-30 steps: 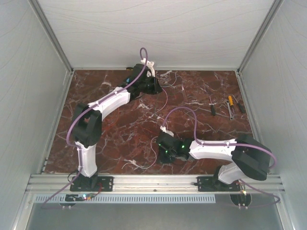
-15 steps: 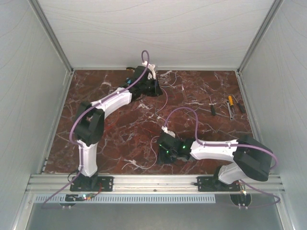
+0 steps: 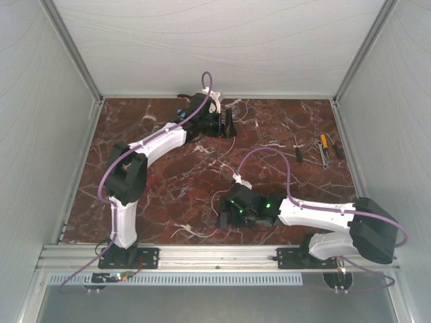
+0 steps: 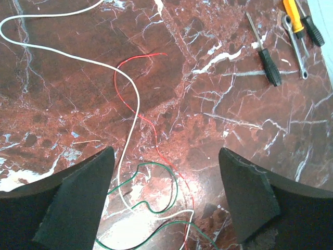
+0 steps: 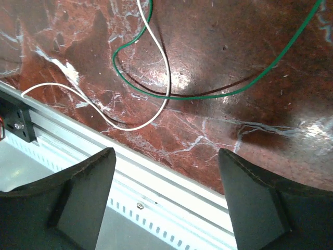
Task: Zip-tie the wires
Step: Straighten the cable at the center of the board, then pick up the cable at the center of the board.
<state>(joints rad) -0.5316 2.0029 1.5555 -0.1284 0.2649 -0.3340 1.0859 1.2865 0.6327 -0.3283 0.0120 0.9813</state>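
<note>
Thin wires (image 3: 234, 144) trail over the red marble table from the far middle toward the near edge. In the left wrist view a white wire (image 4: 136, 112), a red wire (image 4: 117, 86) and a green wire (image 4: 176, 182) curl on the marble below my left gripper (image 4: 165, 166), which is open and holds nothing. My left gripper (image 3: 227, 124) hangs at the far middle of the table. Near the front edge my right gripper (image 3: 222, 217) is open and empty above a white wire (image 5: 167, 78) and a green wire (image 5: 244, 86).
Screwdrivers and a wrench (image 3: 323, 148) lie at the right side of the table; the left wrist view shows a black screwdriver (image 4: 266, 60) and an orange-handled tool (image 4: 293, 13). An aluminium rail (image 5: 156, 182) runs along the table's near edge under my right gripper.
Both grippers went from shut to wide open, and no wire stays between either pair of fingers. The right gripper rose slightly; the left gripper stayed almost in place.
</note>
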